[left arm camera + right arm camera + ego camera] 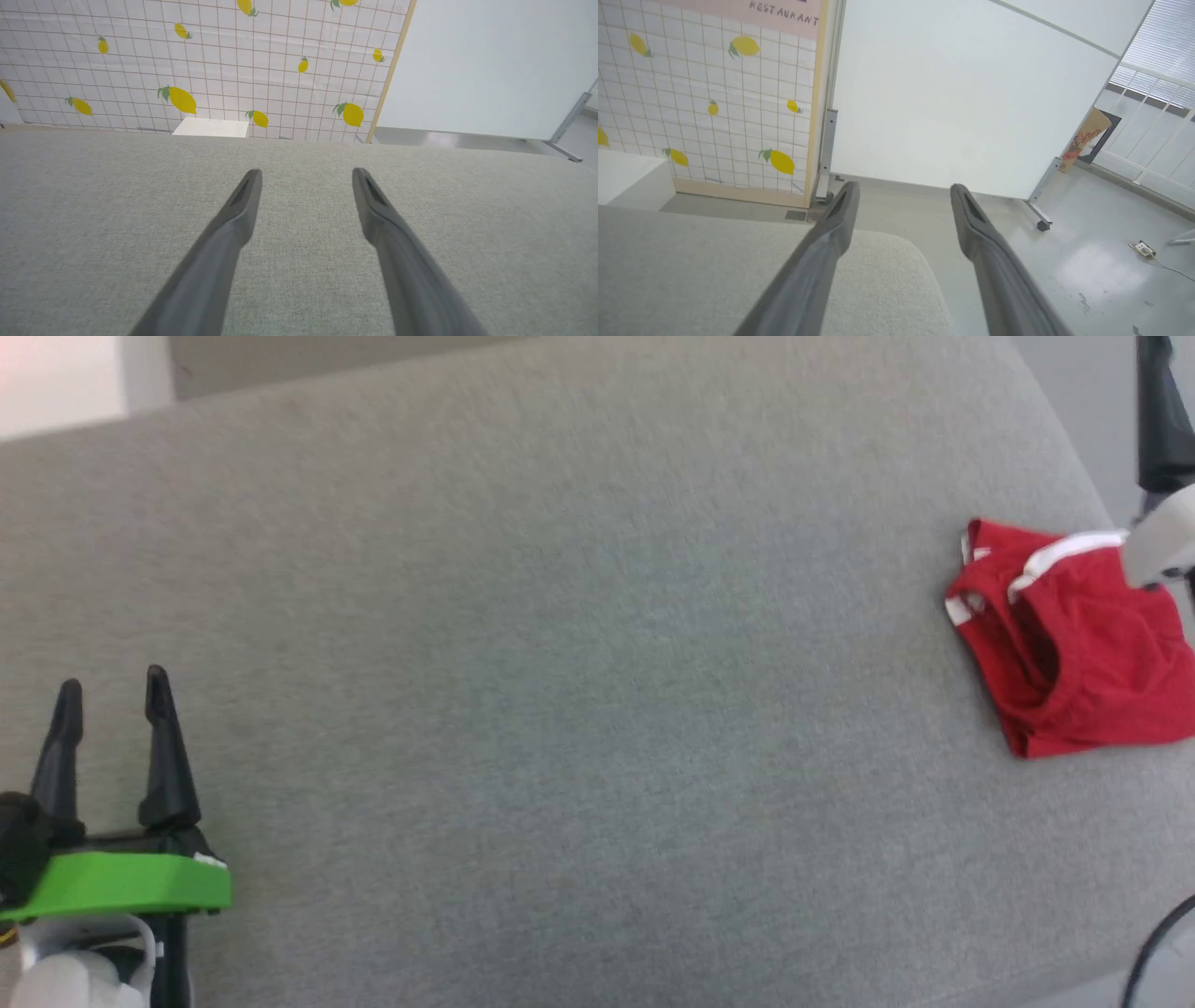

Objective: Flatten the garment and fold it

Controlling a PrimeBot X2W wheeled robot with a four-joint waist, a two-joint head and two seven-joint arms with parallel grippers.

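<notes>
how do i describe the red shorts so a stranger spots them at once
Take the wide grey fabric surface and go to its right side, near the rounded far corner. There lies the garment, bright red thin shorts in a loosely folded heap. Its red cloth and white side stripe set it apart from the pale robot arm piece at its upper right edge.

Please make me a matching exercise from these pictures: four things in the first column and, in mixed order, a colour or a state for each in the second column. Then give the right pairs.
Things:
1. shorts
2. left claw
3. cushion
4. lemons

Colour or state:
A. yellow
B. grey
C. open, holding nothing
D. red with white trim

Pairs: 1-D, 2-C, 3-B, 4-A.
</notes>
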